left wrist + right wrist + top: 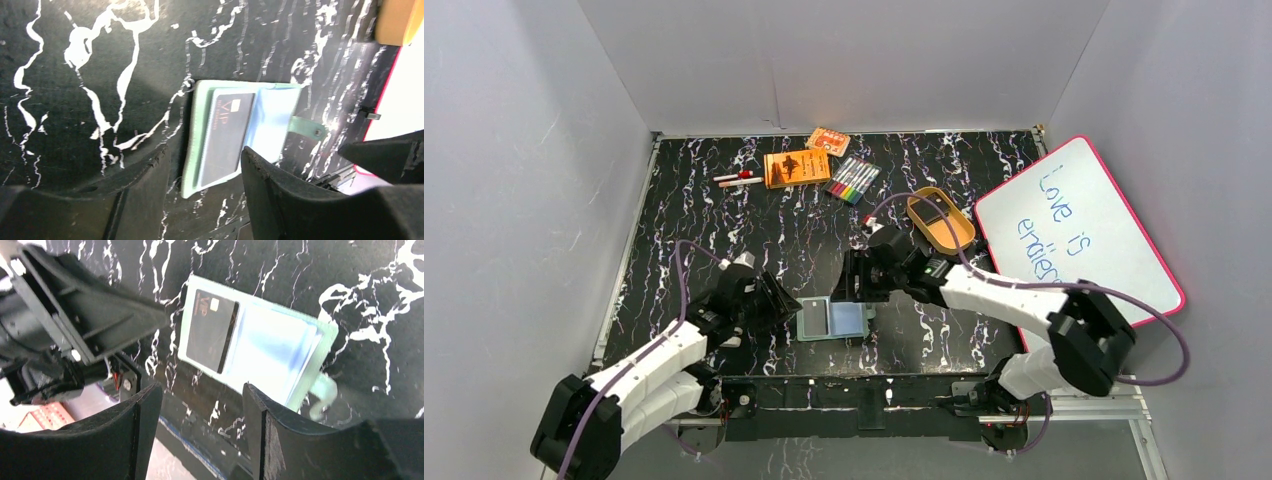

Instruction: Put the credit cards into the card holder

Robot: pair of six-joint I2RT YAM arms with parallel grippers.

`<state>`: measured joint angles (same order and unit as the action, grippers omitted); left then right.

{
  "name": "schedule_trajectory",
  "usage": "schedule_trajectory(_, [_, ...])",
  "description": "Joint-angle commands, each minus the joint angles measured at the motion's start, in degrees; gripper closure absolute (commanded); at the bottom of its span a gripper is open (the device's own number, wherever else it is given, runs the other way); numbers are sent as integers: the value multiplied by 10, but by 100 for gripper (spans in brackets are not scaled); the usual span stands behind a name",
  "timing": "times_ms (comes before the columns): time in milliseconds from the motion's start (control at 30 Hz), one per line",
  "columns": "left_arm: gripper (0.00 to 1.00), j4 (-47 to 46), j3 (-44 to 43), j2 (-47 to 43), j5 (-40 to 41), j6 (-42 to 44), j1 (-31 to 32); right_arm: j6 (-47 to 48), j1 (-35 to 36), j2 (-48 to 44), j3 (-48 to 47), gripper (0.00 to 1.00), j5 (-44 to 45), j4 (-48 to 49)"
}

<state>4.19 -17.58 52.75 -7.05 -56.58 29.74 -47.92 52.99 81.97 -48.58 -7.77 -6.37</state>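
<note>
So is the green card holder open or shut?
Open. The card holder lies spread flat on the table, snap tab undone, its pale blue sleeves and a dark VIP card showing.

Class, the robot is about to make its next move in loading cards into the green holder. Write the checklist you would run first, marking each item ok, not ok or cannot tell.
1. card holder lying open on the table: ok.
2. dark card lying on one half of the holder: ok.
3. That card fully inside a sleeve: cannot tell.
4. left end effector open, holding nothing: ok.
5. right end effector open, holding nothing: ok.
6. Another card waiting in the tan tray: cannot tell; something dark lies inside.
</note>
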Motion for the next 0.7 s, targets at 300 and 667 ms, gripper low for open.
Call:
schedule_trajectory(300, [21,69,-107,-8,-60,40,131,-30,27,-248,185,33,-119,-124])
schedule_trajectory(667, [19,81,-97,-10,-55,-68,288,-163,143,-290,240,32,-84,-112])
